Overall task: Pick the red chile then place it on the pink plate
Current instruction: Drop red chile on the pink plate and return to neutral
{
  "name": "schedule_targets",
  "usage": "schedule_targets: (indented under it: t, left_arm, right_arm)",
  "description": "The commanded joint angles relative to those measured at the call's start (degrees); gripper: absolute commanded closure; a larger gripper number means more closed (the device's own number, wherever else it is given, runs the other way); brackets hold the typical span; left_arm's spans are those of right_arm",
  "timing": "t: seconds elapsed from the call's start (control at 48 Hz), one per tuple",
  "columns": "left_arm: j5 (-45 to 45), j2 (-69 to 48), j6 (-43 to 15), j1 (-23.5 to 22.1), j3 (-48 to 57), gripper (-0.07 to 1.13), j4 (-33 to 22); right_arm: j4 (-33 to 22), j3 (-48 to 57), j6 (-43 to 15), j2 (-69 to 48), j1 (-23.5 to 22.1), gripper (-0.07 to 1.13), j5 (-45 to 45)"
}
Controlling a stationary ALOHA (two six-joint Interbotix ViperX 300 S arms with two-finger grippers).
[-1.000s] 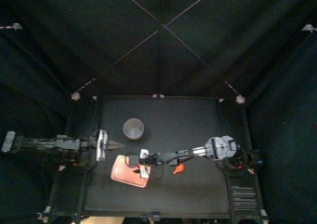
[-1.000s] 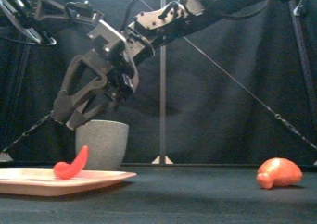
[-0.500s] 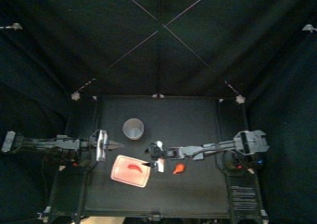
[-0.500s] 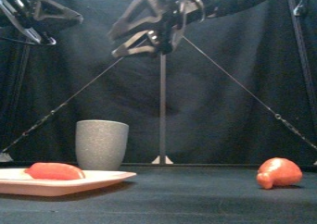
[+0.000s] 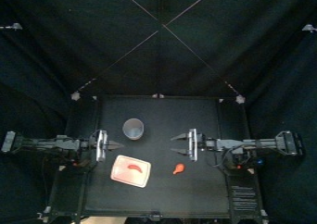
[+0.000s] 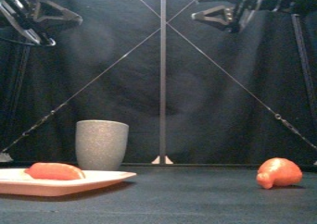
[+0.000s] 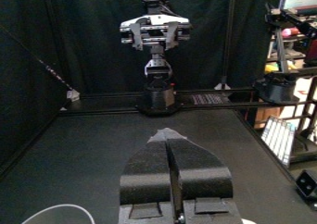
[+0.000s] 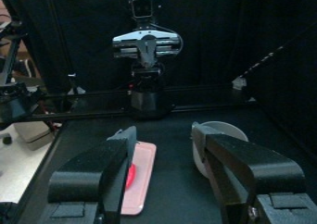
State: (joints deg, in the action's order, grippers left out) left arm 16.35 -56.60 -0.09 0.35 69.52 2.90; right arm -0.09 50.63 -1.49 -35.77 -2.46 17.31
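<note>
One camera looked down from high above, one sat level at the front edge of the table [image 5: 168, 117], both showing the pink tray [image 5: 139, 178]; wrist cameras faced each other.

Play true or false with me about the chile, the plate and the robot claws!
1. The red chile lies on the pink plate. True.
2. The right claw is holding the chile. False: it is open and empty, raised above the table.
3. The grey cup stands upright behind the plate. True.
4. The other red toy sits on the plate too. False: it is on the table, apart from the plate.
5. The left claw is wide open. False: its jaws are shut together.
</note>
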Motion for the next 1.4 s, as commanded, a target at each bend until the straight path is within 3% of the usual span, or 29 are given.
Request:
schedule_targets:
  t: [0.021,0.292,1.396]
  left_arm:
    - [0.26,0.00,0.00,0.18,-0.79,1.09,0.18]
    - [0.26,0.00,0.00,0.18,-0.70,1.09,0.44]
    - [0.26,-0.09,-0.09,0.35,-0.35,1.09,0.88]
  right_arm:
    - [0.09,5.36,-0.44,-8.35,-0.18,0.18,1.32]
    - [0.53,12.39,-0.53,-21.36,0.26,0.18,1.85]
    - [-0.62,12.92,-0.53,-20.83,0.44,0.18,1.76]
